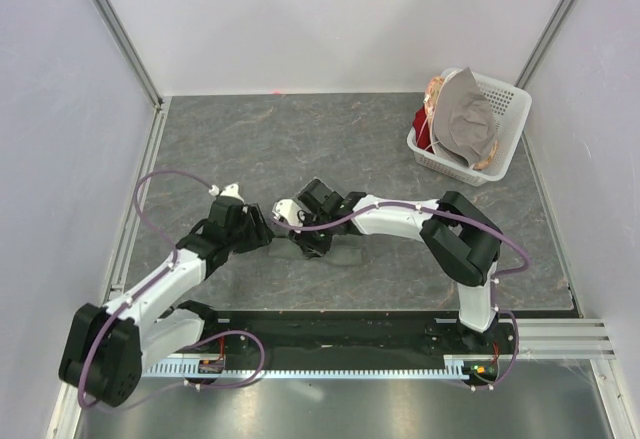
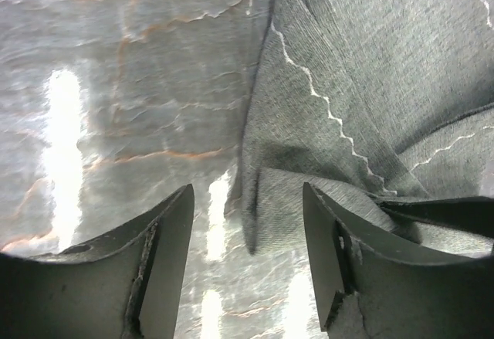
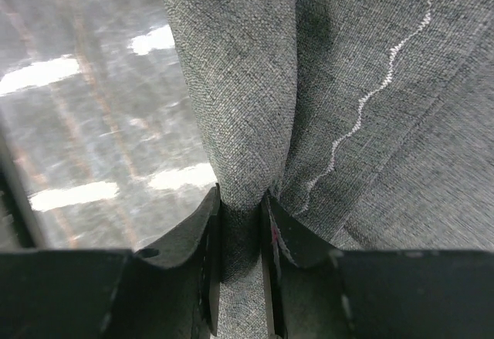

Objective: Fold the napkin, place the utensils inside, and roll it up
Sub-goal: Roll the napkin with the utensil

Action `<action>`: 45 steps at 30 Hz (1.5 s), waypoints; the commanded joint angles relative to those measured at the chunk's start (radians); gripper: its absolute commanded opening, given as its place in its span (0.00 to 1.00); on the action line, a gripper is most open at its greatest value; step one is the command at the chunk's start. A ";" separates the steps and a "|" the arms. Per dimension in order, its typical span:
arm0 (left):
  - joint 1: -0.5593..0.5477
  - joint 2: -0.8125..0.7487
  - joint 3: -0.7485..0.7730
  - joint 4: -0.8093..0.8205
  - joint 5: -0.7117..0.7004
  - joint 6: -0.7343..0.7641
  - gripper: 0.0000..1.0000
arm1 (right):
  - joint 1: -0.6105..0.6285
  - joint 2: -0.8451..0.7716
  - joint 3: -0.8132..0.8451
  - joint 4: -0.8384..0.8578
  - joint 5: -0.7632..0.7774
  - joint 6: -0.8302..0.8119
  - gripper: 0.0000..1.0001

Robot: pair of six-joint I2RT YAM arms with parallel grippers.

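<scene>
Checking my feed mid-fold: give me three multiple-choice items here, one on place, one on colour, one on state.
1. Where does the white plastic lattice basket sit? A near left; B far right; C centre.
2. What colour is the wavy stitching on the dark grey-green cloth napkin? A red; B blue; C white.
3. How is the right claw? A wide open; B shut on a napkin fold; C holding a spoon.
Answers: 1 B: the top view shows it far right. 2 C: a white wavy line crosses the cloth. 3 B: it pinches a ridge of cloth.
</scene>
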 commanded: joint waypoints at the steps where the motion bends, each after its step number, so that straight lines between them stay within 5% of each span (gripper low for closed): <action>1: 0.001 -0.106 -0.062 0.011 -0.024 -0.020 0.66 | -0.022 0.076 -0.008 -0.211 -0.212 0.049 0.20; 17: 0.001 -0.216 -0.211 0.162 0.229 -0.033 0.73 | -0.145 0.294 0.234 -0.448 -0.684 0.020 0.18; 32: -0.001 -0.160 -0.248 0.238 0.271 -0.036 0.66 | -0.209 0.480 0.345 -0.491 -0.809 0.038 0.16; 38: -0.001 -0.127 -0.254 0.270 0.274 -0.041 0.56 | -0.220 0.500 0.363 -0.491 -0.807 0.058 0.17; 45: 0.001 -0.051 -0.231 0.261 0.272 -0.052 0.26 | -0.232 0.498 0.383 -0.489 -0.794 0.084 0.23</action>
